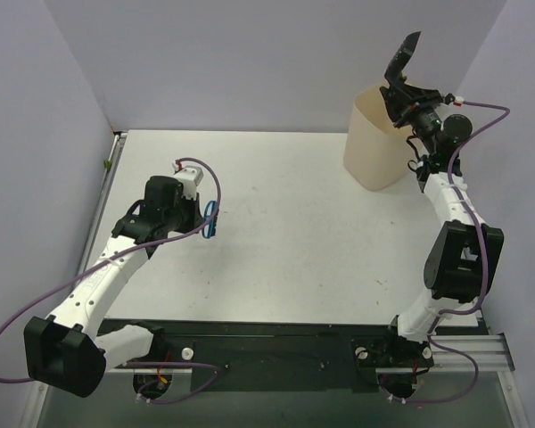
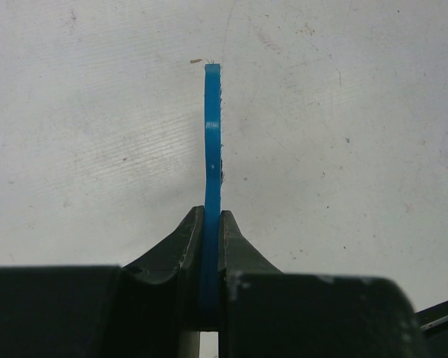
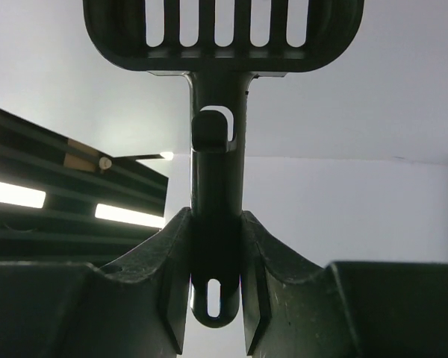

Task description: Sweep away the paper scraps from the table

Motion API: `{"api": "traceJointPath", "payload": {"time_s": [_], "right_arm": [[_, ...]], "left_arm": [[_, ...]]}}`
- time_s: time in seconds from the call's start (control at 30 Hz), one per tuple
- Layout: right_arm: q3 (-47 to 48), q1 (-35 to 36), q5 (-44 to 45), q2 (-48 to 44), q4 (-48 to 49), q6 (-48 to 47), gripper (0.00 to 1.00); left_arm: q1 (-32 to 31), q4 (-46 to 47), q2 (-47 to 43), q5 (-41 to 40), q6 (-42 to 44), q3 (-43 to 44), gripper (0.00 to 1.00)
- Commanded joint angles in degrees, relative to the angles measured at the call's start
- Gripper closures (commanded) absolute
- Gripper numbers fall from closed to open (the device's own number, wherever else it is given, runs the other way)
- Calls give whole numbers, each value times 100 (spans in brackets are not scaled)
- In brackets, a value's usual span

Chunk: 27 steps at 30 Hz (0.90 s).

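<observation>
Here our left gripper [image 2: 212, 218] pinches the blue brush [image 2: 212, 127] over the table [image 2: 343, 149], perhaps touching it; our right gripper [image 3: 215, 220], raised high, clamps the scoop [image 3: 216, 175].

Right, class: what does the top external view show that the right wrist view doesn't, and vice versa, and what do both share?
Only top external: the table, the beige bin, the left end effector shut on the blue brush. Only right wrist: the strip lights overhead. Both: the right end effector shut on the black slotted scoop.
</observation>
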Motion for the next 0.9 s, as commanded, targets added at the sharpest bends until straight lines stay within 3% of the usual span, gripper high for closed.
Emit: {"api": "traceJointPath", "payload": {"time_s": [0.0,0.2,0.43,0.57,0.67,0.87], "right_arm": [[-129,-19,209,13,1407,1156,100],[-297,-19,289,93,1857,1509,100],[-166,-2,-150,-232,366,227,100],[282,24,-476,-557,-1742,-1450,100],[669,51,-354,-847,-4154,-3300,100],[2513,743,-283,-498,-7955,-6405,100]], "left_arm": [[-28,251,-52,96,33,17,100],[-28,260,-52,96,33,17,100],[-28,251,-26,113,41,34,100],[-28,251,-17,122,33,43,100],[-28,251,-8,131,41,43,100],[-37,260,9,157,41,52,100]]}}
